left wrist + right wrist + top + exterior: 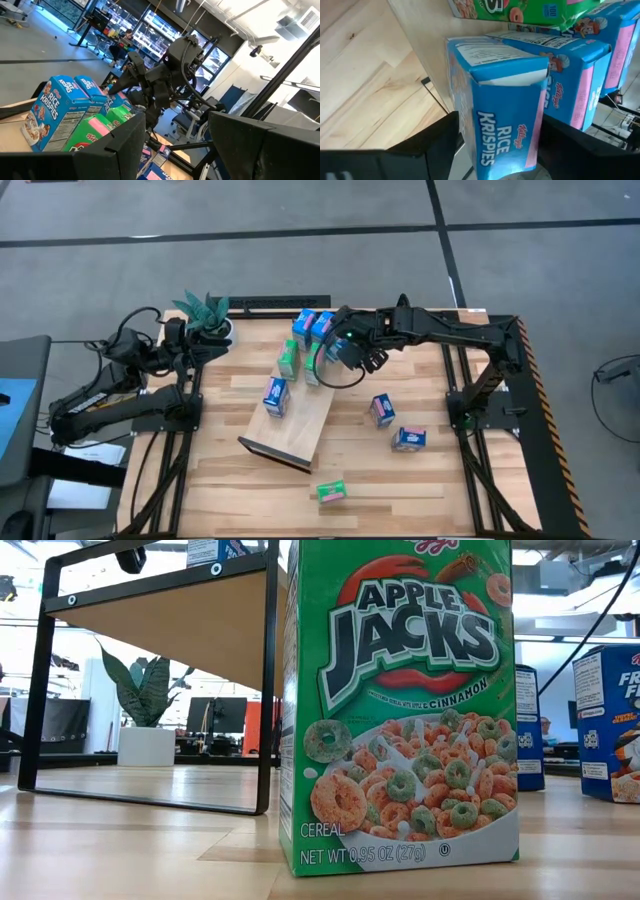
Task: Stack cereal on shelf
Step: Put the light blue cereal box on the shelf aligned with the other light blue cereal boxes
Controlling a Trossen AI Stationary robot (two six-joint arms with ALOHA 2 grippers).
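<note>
The shelf [300,425], a light-wood board on dark end frames, stands slantwise in the middle of the table. Several cereal cartons stand on it: two blue ones [312,326] at its far end, two green ones [288,358] and a blue one [276,395]. My right gripper [328,360] hangs over the shelf's far right part. A blue Rice Krispies carton [500,115] stands upright on the board between its fingers. My left gripper [188,342] waits raised at the table's far left, open, nothing between its fingers [125,145]. My right gripper comes slanting down from the table's right, one finger [435,145] beside each broad face of the blue carton, near its top. The carton's bottom is on the shelf board [430,45]. Whether the fingers touch its sides I cannot tell.
Two blue cartons [383,410] [410,438] lie loose on the table right of the shelf. A green Apple Jacks carton [400,710] stands near the front edge. A potted plant [205,315] is at the far left, by the left arm.
</note>
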